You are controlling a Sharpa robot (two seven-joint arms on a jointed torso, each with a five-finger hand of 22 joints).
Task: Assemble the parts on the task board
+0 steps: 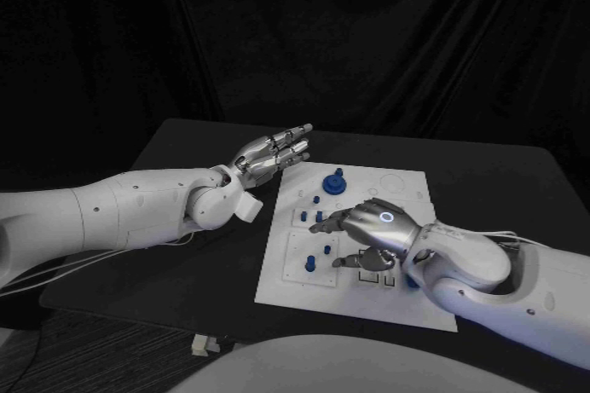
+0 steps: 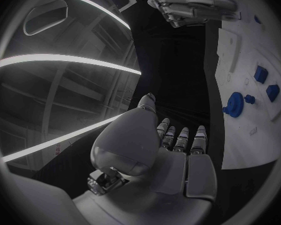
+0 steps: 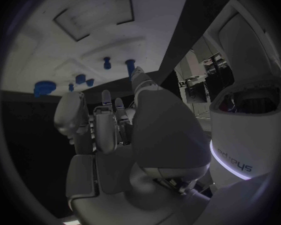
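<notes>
The white task board (image 1: 394,291) lies in the middle of the black table. A round blue part (image 1: 333,184) stands near its far edge, and smaller blue parts (image 1: 311,215) and blue pegs (image 1: 320,257) stand along its left side. My right hand (image 1: 369,227) hovers over the board's middle with fingers bent down and apart, holding nothing; in the right wrist view the right hand (image 3: 115,130) faces the board (image 3: 84,35) and the blue pegs (image 3: 118,62). My left hand (image 1: 273,152) floats flat with straight fingers beside the board's far left corner, empty. The left wrist view shows the left hand (image 2: 172,150) near the round blue part (image 2: 234,104).
Rectangular recesses (image 1: 375,278) mark the board just below my right hand. Bare black table (image 1: 184,265) stretches left of the board under my left arm. A dark curtain hangs behind the table.
</notes>
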